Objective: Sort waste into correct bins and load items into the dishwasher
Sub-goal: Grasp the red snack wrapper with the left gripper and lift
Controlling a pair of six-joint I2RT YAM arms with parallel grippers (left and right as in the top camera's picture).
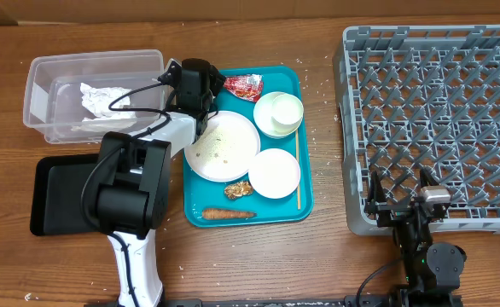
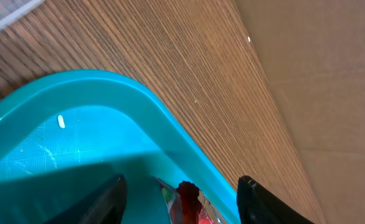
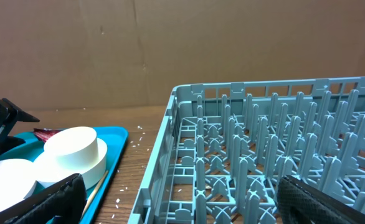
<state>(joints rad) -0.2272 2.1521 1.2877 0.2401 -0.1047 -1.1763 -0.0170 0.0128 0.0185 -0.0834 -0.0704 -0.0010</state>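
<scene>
Far left on the tabletop [image 1: 250,264], clear tub [image 1: 37,102] with a crumpled white napkin [image 1: 96,98] inside; nearer the robot, just beside it, black tray [image 1: 62,192], its right part hidden under the left arm [image 1: 135,183]

Next along, left pincer [image 2: 182,186] low over the far left corner of the teal tray [image 1: 271,209], fingers roughly half apart; end of the red wrapper [image 1: 243,85] between them with a gap on either side, nothing gripped

On the teal tray, left to right:
- round white plate [image 1: 224,145], flecked with crumbs, on the left half
- brown lump [image 1: 239,189] touching the plate's near edge, and orange-brown carrot lying flat along the near rim
- far white bowl [image 1: 263,119] at the far right, small white cup [image 1: 288,109] seemingly nested in it; cannot tell for sure
- near white bowl [image 1: 274,173] below that, just beside the plate
- thin wooden stick [image 1: 298,170] along the right rim

Between tray and rack, loose white grains [image 3: 139,129] scattered on the wood

Far right, grey rack [image 1: 433,119], upright pegs all over, no dishes in it

At the rack's near left edge, right pincer [image 1: 400,194] spread as wide as it goes, holding nothing, pointed across the rack's left side
</scene>
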